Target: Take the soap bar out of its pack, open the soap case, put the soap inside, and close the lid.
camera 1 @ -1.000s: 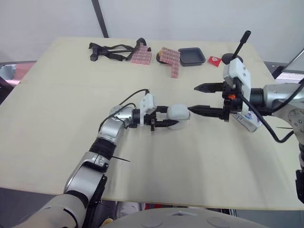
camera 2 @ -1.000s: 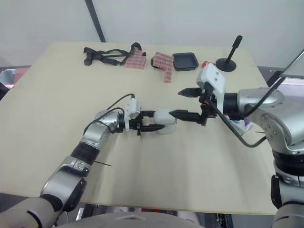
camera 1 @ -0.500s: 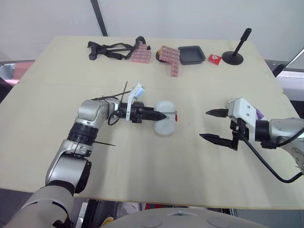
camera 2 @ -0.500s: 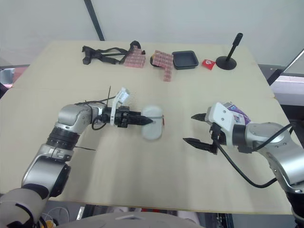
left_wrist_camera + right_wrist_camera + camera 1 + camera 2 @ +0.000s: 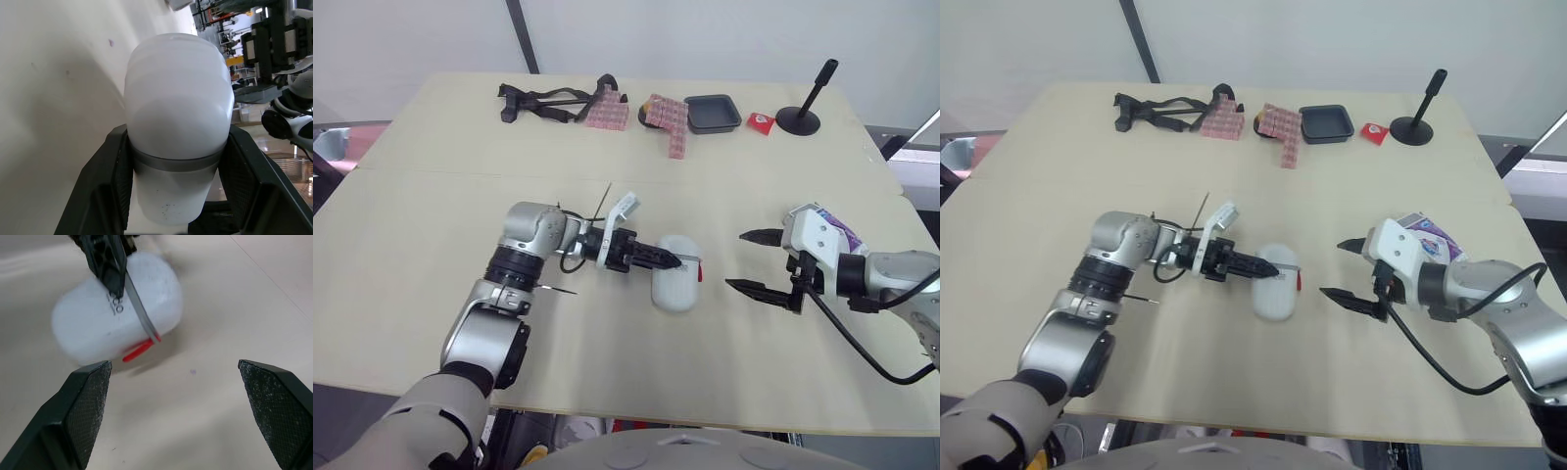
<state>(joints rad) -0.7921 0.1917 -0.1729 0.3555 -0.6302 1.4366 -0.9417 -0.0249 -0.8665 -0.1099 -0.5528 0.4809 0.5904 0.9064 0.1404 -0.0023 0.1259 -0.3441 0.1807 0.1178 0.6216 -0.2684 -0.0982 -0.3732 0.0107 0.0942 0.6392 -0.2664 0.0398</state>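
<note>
Left wrist view: soap case (image 5: 176,122) mid-frame, pinched between left gripper (image 5: 177,166) jaws; right gripper (image 5: 736,259) spread, apart from it.

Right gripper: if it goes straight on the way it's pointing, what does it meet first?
Probably the soap case, clamped by the left gripper: the open right gripper points at its red-tabbed end across a gap of table. Height is unclear, so it could skim over.

Bare table (image 5: 717,328) right of soap case (image 5: 675,287)
</note>
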